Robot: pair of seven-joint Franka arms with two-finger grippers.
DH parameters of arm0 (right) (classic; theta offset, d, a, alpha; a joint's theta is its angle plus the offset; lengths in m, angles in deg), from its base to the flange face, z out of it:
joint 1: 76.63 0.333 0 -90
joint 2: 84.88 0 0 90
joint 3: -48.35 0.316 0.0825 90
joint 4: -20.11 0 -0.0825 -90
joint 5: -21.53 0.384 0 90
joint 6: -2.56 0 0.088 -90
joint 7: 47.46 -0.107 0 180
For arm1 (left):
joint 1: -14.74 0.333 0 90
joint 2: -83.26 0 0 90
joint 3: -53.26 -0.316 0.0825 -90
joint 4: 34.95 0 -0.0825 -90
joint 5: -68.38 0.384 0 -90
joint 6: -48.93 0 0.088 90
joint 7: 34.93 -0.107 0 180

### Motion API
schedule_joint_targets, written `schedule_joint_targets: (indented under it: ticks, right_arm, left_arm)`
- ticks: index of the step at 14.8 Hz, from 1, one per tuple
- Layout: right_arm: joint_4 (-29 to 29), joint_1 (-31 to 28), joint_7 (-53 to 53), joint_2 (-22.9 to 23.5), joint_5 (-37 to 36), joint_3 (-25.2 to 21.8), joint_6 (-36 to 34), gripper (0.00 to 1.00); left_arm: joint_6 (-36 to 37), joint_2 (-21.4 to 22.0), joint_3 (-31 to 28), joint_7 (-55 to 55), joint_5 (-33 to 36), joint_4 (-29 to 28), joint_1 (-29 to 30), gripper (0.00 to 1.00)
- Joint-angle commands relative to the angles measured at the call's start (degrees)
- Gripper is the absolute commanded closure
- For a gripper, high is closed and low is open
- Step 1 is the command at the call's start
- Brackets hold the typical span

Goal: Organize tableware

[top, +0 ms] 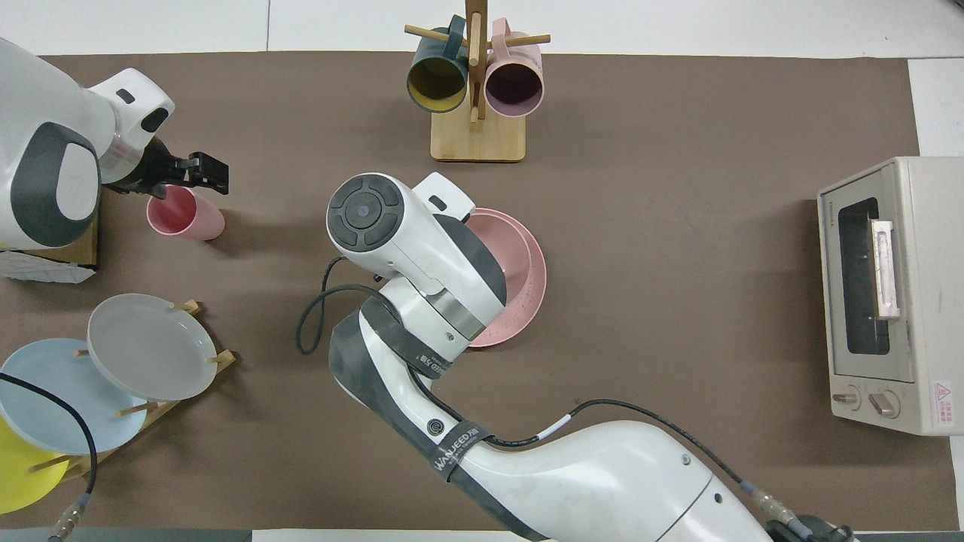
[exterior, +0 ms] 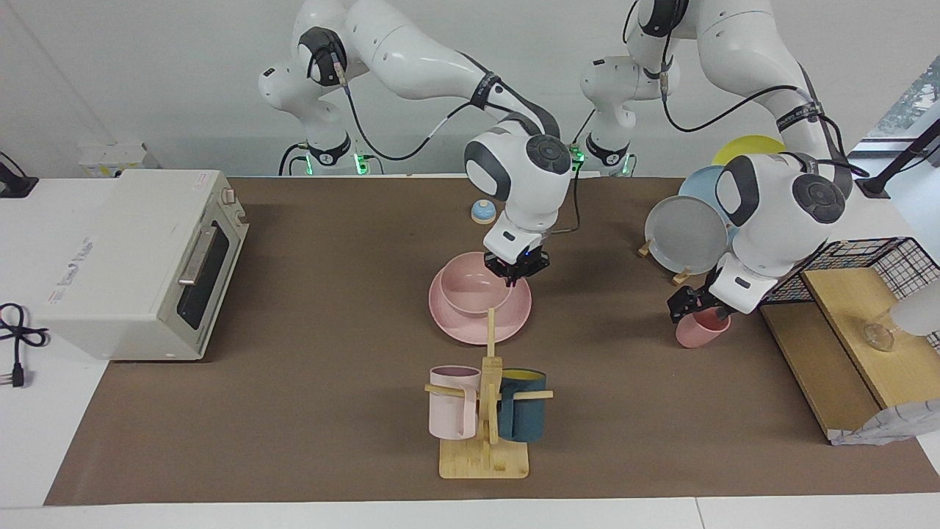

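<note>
The right hand point(exterior: 516, 270) is down at the rim of the pink bowl point(exterior: 476, 292), on the side toward the left arm, and the bowl sits inside the pink plate point(exterior: 479, 314) at the middle of the brown tabletop point(exterior: 308, 308). Whether its fingers are pinching the rim or parted around it I cannot tell. If it lifts with a poor grip on that thin wall, the bowl could tip or drop back and knock the plate; if it pulls away while pinching, it could drag bowl and plate together toward the mug tree point(exterior: 486, 411) just beside them, farther from the robots. The left hand point(exterior: 698, 305) is at the small pink cup point(exterior: 703, 328), which stands upright toward the left arm's end of the tabletop, near the plate rack point(top: 162, 391); its grip is unclear, and a sideways nudge would topple so narrow a cup. The bowl looks empty, and so does the cup. The pale pink mug point(exterior: 454, 401) and the dark teal mug point(exterior: 522, 405) hang on the tree, both seemingly empty. The rack holds grey, blue and yellow plates on edge.
</note>
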Motion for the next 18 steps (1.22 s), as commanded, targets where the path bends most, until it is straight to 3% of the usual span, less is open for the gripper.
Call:
schedule_joint_targets:
  ticks: [1, 5, 6, 7, 8, 9, 10, 11, 15, 18]
  right_arm:
    - [-2.65, 1.33, -2.62, -1.01, -0.91, 0.08, 1.59, 1.00]
    - [-3.53, 0.80, -2.62, -1.09, -0.82, 0.16, 0.98, 1.00]
    - [-3.53, 0.63, -2.62, -1.09, -0.82, 0.16, 1.06, 0.99]
    - [-3.45, 0.54, -2.62, -1.09, -0.91, 0.16, 1.15, 0.73]
    - [-3.36, 0.54, -2.62, -1.09, -0.91, 0.16, 0.98, 0.61]
    - [-3.01, 0.54, -2.62, -1.09, -0.91, 0.16, 0.80, 0.54]
    - [-2.74, 0.45, -2.54, -1.01, -1.08, 0.08, 0.02, 0.39]
    - [-2.39, 0.19, -2.10, -1.18, -1.26, -0.36, -1.12, 0.32]
    - [-1.15, -9.71, 8.50, -8.72, -2.58, -0.45, -6.66, 0.16]
    - [-4.58, -18.95, 20.29, -16.63, -2.05, -0.36, -13.50, 0.07]
  left_arm:
    - [-3.91, 0.35, 0.25, 0.01, 0.95, -3.70, 0.27, 0.00]
    - [-6.38, 0.79, 0.25, 0.28, 0.95, -7.14, 0.27, 0.01]
    - [-6.81, 0.79, 0.25, 0.54, 0.95, -7.66, 0.27, 0.09]
    - [-7.69, 0.87, 0.25, 0.45, 0.95, -8.19, 0.27, 0.35]
    - [-8.31, 0.96, 0.16, 0.19, 0.95, -8.89, 0.27, 0.78]
    - [-8.05, 0.96, 0.08, -0.24, 1.03, -8.81, 0.36, 1.00]
    - [-7.70, 0.96, -0.10, -1.12, 3.64, -8.73, 0.44, 1.00]
    - [-7.52, 0.96, -0.10, -1.39, 5.41, -8.55, 0.44, 1.00]
    - [-6.21, 0.96, -0.10, -0.96, 5.52, -5.92, 0.27, 1.00]
    - [2.46, 1.22, 0.33, 0.97, 5.25, 1.35, -0.52, 1.00]
